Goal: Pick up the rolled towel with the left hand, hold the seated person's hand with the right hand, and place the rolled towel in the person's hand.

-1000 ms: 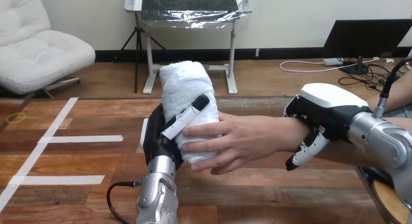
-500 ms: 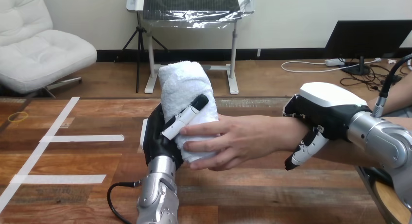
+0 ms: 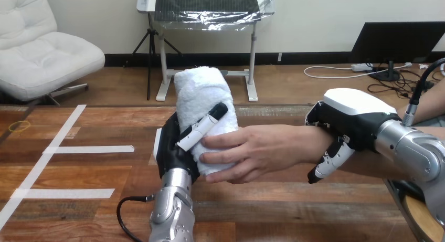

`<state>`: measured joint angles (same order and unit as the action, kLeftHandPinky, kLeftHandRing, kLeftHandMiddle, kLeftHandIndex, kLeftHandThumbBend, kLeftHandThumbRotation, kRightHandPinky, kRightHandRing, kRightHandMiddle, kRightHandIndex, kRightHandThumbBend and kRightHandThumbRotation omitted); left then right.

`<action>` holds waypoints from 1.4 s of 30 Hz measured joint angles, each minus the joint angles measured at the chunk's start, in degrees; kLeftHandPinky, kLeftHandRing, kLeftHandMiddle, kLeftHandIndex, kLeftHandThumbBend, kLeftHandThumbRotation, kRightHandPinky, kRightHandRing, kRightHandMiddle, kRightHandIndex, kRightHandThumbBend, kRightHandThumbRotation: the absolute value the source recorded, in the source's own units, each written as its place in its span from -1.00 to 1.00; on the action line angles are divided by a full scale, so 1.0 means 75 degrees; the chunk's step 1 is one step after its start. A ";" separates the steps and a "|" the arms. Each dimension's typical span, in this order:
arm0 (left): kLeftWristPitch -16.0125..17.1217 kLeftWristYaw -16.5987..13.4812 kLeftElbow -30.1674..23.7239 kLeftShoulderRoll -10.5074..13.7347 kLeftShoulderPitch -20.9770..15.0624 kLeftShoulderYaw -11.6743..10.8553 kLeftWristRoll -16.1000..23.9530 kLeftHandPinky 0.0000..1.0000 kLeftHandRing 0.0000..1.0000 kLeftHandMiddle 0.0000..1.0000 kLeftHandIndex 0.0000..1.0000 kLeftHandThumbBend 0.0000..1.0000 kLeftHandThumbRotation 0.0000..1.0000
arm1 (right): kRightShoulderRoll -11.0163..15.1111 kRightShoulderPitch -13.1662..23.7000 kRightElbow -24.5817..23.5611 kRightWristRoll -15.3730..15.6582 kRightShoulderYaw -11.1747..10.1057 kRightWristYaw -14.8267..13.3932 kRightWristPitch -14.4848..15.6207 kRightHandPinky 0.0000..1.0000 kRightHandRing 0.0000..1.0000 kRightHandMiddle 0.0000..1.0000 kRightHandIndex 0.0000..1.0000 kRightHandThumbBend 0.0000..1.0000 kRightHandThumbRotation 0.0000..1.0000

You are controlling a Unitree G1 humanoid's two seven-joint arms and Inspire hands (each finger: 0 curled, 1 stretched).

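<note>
- Left hand (image 3: 176,147) is wrapped round the towel (image 3: 197,90), which stands upright above the table (image 3: 78,168).
- The person's hand (image 3: 257,150) reaches in from 3 o'clock, its fingers on the towel's lower part.
- Right hand (image 3: 351,118), at 3 o'clock of that hand, drapes over the wrist (image 3: 309,142) with its fingers curled down round it.

A cream wall (image 3: 315,11) with a black baseboard (image 3: 294,58) backs a wooden plank floor (image 3: 283,84). At left stands a white padded chair (image 3: 42,48). At centre, a white metal stand (image 3: 252,63) carries a dark panel (image 3: 204,3) wrapped in clear film. At right, a black monitor (image 3: 399,40) sits on the floor beside a white power strip (image 3: 362,66) and loose cables (image 3: 388,87). In the foreground, the wooden table (image 3: 94,174) bears strips of white tape (image 3: 89,149).
</note>
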<state>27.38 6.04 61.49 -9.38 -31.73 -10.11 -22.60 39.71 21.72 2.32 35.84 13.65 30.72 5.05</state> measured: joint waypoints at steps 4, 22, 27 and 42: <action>-0.0007 0.0000 -0.0004 -0.0001 0.0000 0.0041 -0.0004 -0.47 -0.38 -0.26 -0.19 0.41 -1.00 | 0.0007 0.0000 0.0000 0.0000 -0.0002 0.0000 0.0002 -0.46 -0.29 -0.13 -0.11 0.79 -0.76; -0.0149 0.0001 -0.0120 -0.0004 0.0002 0.0248 -0.0016 -0.46 -0.38 -0.26 -0.20 0.45 -1.00 | 0.0060 -0.0002 0.0001 -0.0019 -0.0012 0.0000 0.0032 -0.49 -0.34 -0.18 -0.11 0.76 -0.70; -0.0149 0.0002 -0.0181 -0.0004 0.0002 0.0323 -0.0019 -0.46 -0.38 -0.26 -0.19 0.41 -1.00 | 0.0097 -0.0002 0.0001 -0.0031 -0.0013 0.0000 0.0031 -0.50 -0.36 -0.19 -0.13 0.78 -0.70; -0.0150 0.0002 -0.0386 -0.0005 0.0002 0.0487 -0.0017 -0.49 -0.40 -0.27 -0.18 0.36 -1.00 | 0.0147 -0.0002 0.0001 -0.0076 -0.0043 0.0000 0.0042 -0.45 -0.30 -0.13 -0.08 0.83 -0.63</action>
<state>26.26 6.05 58.59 -9.42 -31.71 -6.46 -22.72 40.81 21.71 2.34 35.27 13.33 30.73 5.37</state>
